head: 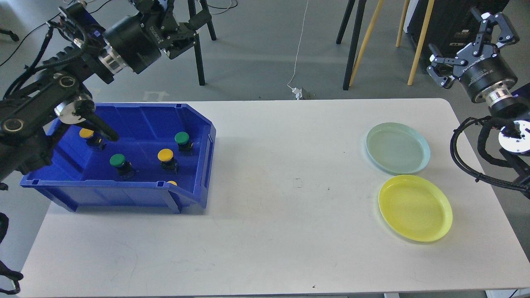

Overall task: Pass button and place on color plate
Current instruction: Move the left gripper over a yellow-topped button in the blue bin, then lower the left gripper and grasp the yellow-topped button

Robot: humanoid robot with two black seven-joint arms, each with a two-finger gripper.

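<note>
The buttons sit in the blue bin (124,182) at the left of the counter (269,207): two green-capped, one (117,160) near the front, one (181,138) further back by the right wall; yellow ones at (165,155) mid-bin, (86,133) back left, partly under my left arm, and prob. another (172,183) just peeking over the front rim, hard to tell.

Risks, as I judge them:
- Buttons stand on small black bodies w/ wide caps, so a pinch on the cap edge could tip one or let it slip.
- Yellow mid-bin and the back green are near each other; going for one may knock the other.
- Bin walls are tall, front lip is cut low; a steep reach over the wall could clip the rim and drag the bin.
- Handover mid-air is the weak spot: a small part, two grippers, easy drop onto the counter.
- Colour mix-up: green plate (397,147) and yellow plate (415,207) lie just beside each other at the far right; a sloppy release could land on the wrong one or on a rim.

My left gripper (182,31) hangs above and behind the bin, fingers spread, holding nothing. My right gripper (472,43) is up past the counter's right end, fingers apart, also empty.

Around: chair/easel legs and a white cable (299,49) on the floor behind, well apart from the work. The mid-counter stretch between bin and plates shows nothing in the way.
</note>
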